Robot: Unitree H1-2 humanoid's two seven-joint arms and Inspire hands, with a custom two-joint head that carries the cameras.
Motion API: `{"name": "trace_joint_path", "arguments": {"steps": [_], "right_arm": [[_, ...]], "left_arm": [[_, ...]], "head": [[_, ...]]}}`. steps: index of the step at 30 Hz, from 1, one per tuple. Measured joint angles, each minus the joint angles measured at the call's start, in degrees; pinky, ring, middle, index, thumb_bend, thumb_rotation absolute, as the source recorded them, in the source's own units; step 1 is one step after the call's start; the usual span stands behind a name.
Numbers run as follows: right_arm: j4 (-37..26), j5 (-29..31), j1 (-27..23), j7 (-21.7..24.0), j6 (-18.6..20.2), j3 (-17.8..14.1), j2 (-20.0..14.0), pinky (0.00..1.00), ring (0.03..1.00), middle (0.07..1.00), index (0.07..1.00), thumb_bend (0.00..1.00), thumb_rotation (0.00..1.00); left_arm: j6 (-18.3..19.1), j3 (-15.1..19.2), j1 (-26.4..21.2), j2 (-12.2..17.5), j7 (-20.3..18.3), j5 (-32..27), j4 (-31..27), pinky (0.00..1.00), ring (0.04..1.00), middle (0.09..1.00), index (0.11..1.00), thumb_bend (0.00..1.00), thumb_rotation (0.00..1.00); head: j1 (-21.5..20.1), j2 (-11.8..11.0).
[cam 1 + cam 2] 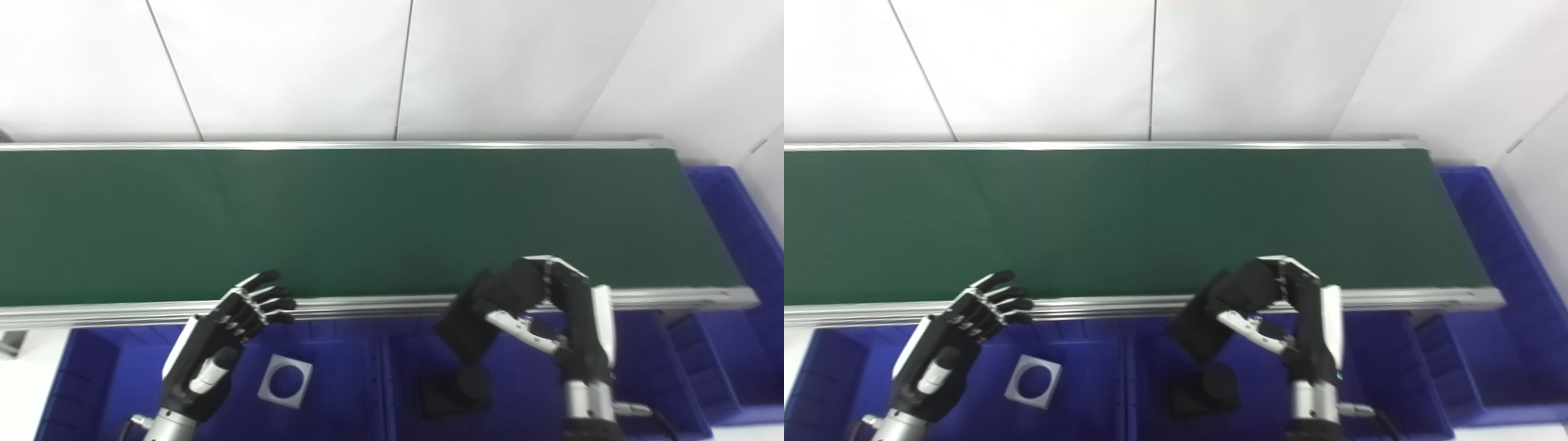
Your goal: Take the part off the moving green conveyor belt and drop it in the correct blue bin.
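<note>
Your right hand (539, 306) is clenched around a black block-shaped part (474, 318), holding it tilted just in front of the near aluminium rail (367, 303) of the green conveyor belt (367, 214). The part hangs above the middle blue bin (527, 380), clear of the belt surface. Below it, on the floor of that same bin, lies another black part (456, 389) with a round boss on a flat base; the two are near each other but not touching.

Your left hand (236, 327) is released, fingers spread and holding nothing. Its fingertips (275, 300) reach up to the near rail, while the palm sits over the left blue bin (343, 380). In that bin, just to the right of the hand, you can see a flat grey square plate with a round hole (285, 381), lying apart from the hand.

The belt itself carries nothing visible along its whole length. At the belt's right end, another blue bin (744, 226) runs along the side, next to the white wall (704, 73).
</note>
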Motion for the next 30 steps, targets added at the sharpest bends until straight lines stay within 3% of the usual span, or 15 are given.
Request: {"name": "trace_joint_path", "arguments": {"steps": [5,8,15,21,30], "right_arm": [[4.0,-0.6,-0.7,-0.9,-0.4,0.3,0.0,0.37,0.409,0.511,0.52,0.52,0.0],[5.4,-1.5,-0.7,-1.4,-0.4,0.6,0.1,0.37,0.409,0.508,0.524,0.52,0.0],[3.4,-3.0,1.0,-2.7,-0.2,0.6,1.3,0.36,0.418,0.515,0.509,0.52,0.0],[-1.3,-5.7,3.7,-3.2,0.7,-0.4,2.3,0.35,0.409,0.505,0.525,0.52,0.0],[-1.5,-9.6,3.7,-4.5,1.1,-3.2,2.1,0.41,0.429,0.493,0.516,0.52,0.0]], "left_arm": [[1.9,0.2,0.2,1.0,-0.6,-0.7,-2.5,0.64,0.702,0.744,0.824,0.86,0.68],[3.0,0.4,0.2,1.2,-0.8,-1.3,-3.8,0.63,0.698,0.746,0.825,0.86,0.69],[7.8,2.1,-1.2,3.2,-1.3,-4.0,-4.9,0.64,0.702,0.754,0.828,0.85,0.67],[8.7,3.6,-3.5,4.1,-2.5,-4.5,-4.3,0.64,0.7,0.752,0.831,0.87,0.68],[8.8,4.4,-4.1,4.3,-3.3,-5.1,-3.0,0.63,0.691,0.744,0.827,0.85,0.69]], "head": [[-2.6,1.6],[-7.3,4.1],[-14.8,6.4],[-15.1,6.6],[-14.4,6.0]]}}
